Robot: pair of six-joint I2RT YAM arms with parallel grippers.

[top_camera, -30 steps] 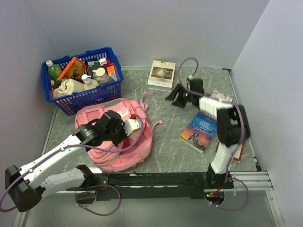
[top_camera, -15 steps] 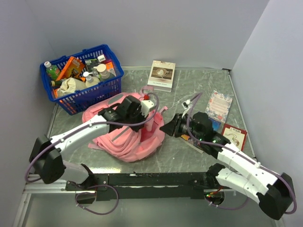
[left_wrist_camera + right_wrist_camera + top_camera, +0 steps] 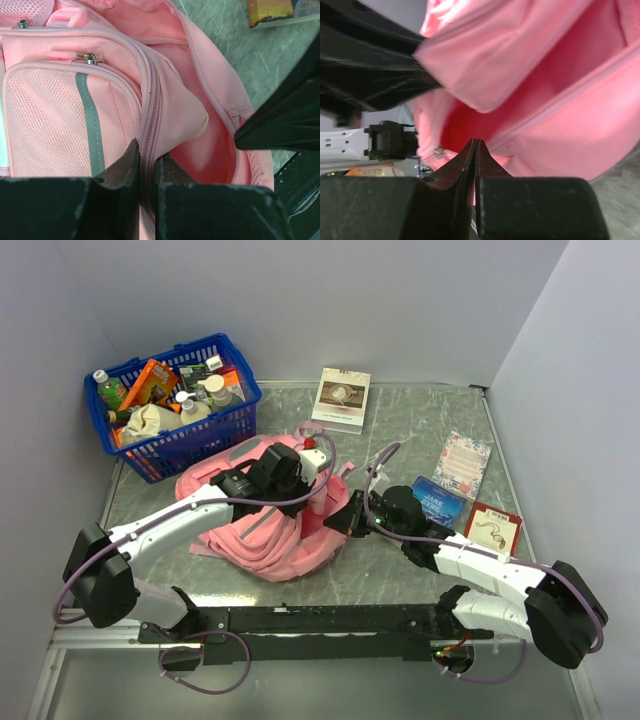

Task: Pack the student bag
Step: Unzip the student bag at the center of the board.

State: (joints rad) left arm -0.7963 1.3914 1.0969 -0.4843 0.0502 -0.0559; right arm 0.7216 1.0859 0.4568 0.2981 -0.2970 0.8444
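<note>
grey marbled table, pink bag, blue basket, books

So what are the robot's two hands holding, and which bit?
Only the left one holds the student bag. The left gripper pinches the zipper edge of its open mouth; the right gripper looks shut and empty near the rim at the other side.

Both arms wear glossy white shells on their long links, the left arm and the right arm alike. The joint housings are chunky matte-black cylinders, the largest at the shoulder. A thin purple cable loops outside each arm. A white block with a small red spot sits at the left wrist, and a green light glows on the right. The left hand and right hand have flat, black, wedge-shaped fingers with a finely speckled surface.
</note>
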